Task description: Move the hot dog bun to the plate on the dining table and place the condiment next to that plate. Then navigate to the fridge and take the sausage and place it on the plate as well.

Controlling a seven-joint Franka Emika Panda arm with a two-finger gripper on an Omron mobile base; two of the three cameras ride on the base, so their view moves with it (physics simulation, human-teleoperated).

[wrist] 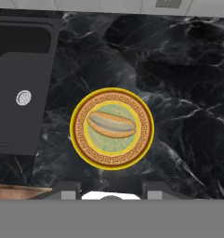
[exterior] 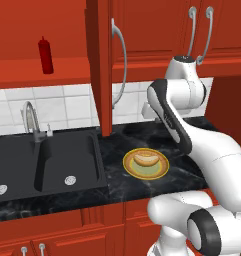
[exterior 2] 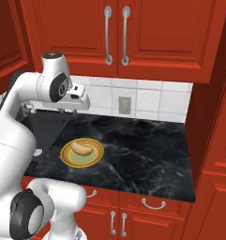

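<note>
The hot dog bun (exterior: 146, 159) (exterior 2: 81, 149) (wrist: 111, 124) lies on a yellow-rimmed plate with a greenish centre (exterior: 129, 169) (exterior 2: 66, 159) (wrist: 81, 142) on the black marble counter next to the sink. My gripper (wrist: 112, 189) (exterior 2: 71, 109) hangs well above this plate and points down at it. Its fingertips stand apart, open, with nothing between them. The condiment (exterior: 45, 55), a dark red bottle, stands upright on a shelf in the open upper cabinet, far left of and above the gripper. The white-grey plate, dining table, fridge and sausage are out of view.
A black sink (exterior: 42, 160) (wrist: 20, 93) with a steel faucet (exterior: 31, 117) lies left of the plate. An open red cabinet door (exterior: 104, 65) juts out above the counter. Closed upper cabinets (exterior 2: 116, 33) hang overhead. Bare counter (exterior 2: 147, 150) stretches right to a red side wall.
</note>
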